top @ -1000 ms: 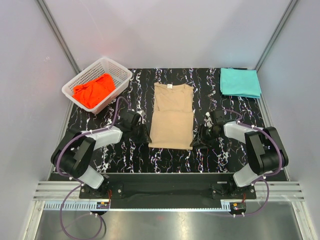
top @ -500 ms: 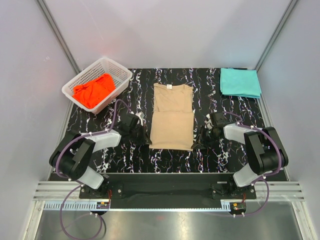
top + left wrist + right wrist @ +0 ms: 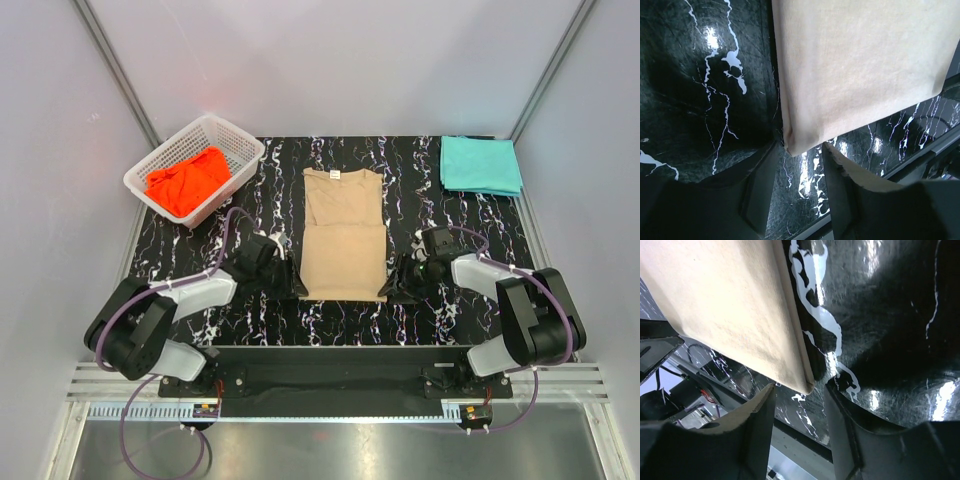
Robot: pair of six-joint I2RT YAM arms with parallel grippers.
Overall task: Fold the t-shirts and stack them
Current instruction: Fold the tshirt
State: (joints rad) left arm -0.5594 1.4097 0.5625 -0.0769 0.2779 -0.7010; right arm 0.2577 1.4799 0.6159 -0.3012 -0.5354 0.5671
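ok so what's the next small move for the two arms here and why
Probably close both grippers on the near corners of the tan t-shirt. The left gripper and right gripper each stand open with a corner just at the mouth of the jaws, unclamped, so a pinch would let them lift that edge and fold it away from the arms.

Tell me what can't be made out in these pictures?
- Top view: the basket walls hide part of the orange-red t-shirt.
- Top view: the collar label on the tan t-shirt is too small to read.
- Wrist views: frame edges cut off most of the tan t-shirt.
- Top view: left hand and right hand are dark against the dark table, fingers indistinct.
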